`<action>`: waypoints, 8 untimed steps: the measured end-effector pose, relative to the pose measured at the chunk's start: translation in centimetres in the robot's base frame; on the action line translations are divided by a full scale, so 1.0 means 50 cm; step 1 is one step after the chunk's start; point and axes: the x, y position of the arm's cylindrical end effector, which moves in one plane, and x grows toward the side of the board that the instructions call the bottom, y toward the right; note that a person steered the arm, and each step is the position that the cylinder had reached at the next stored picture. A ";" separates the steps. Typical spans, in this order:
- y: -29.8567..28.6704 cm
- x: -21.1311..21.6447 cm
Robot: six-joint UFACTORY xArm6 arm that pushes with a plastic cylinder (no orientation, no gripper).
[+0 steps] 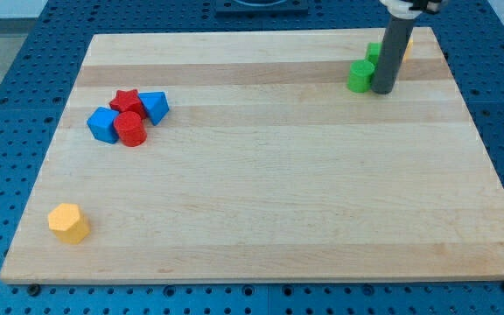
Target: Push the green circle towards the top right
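The green circle (360, 76) stands near the view's top right on the wooden board (269, 175). My tip (382, 89) is down on the board, touching or almost touching the circle's right side. A second green block (374, 51), shape unclear, shows just above the circle and is partly hidden behind the rod. A sliver of a yellow block (407, 45) shows to the right of the rod, mostly hidden.
A cluster at the view's upper left holds a red star (127, 100), a red cylinder (130, 129), a blue cube (103, 124) and a blue triangular block (155, 106). A yellow hexagonal block (68, 222) sits at the bottom left. The board's top edge lies close above the green blocks.
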 end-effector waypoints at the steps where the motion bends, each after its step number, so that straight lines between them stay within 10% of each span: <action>1: 0.000 -0.001; 8: -0.128 -0.063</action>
